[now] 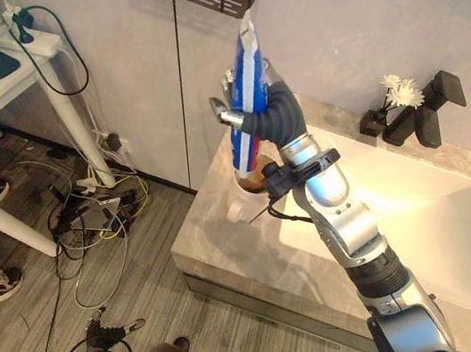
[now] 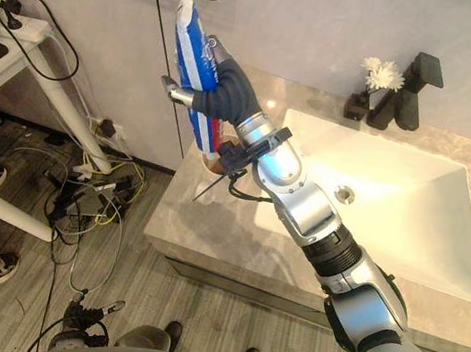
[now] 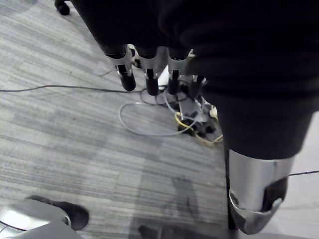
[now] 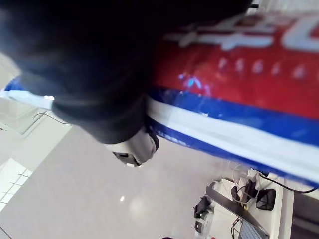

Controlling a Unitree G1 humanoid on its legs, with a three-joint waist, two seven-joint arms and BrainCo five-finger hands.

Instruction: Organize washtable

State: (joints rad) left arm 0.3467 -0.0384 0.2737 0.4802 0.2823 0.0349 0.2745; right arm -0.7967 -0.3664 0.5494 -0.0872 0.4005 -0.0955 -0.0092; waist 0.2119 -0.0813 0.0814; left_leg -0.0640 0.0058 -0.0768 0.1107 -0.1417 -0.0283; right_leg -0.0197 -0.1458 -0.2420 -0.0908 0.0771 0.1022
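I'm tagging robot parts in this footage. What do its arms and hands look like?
The right arm is silver-grey, built of rounded segments with a black ribbed band and a black bracket at the wrist. The right hand wears a dark ribbed cover. The left hand has silver fingers with dark tips.

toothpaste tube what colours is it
The toothpaste tube is striped blue, white and red, clearest in the right wrist view.

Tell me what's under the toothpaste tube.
A white cup on the counter stands right below the tube, which the right hand grips. Something brown shows at its mouth; the wrist covers the rest, so whether the tube's end is inside cannot be seen.
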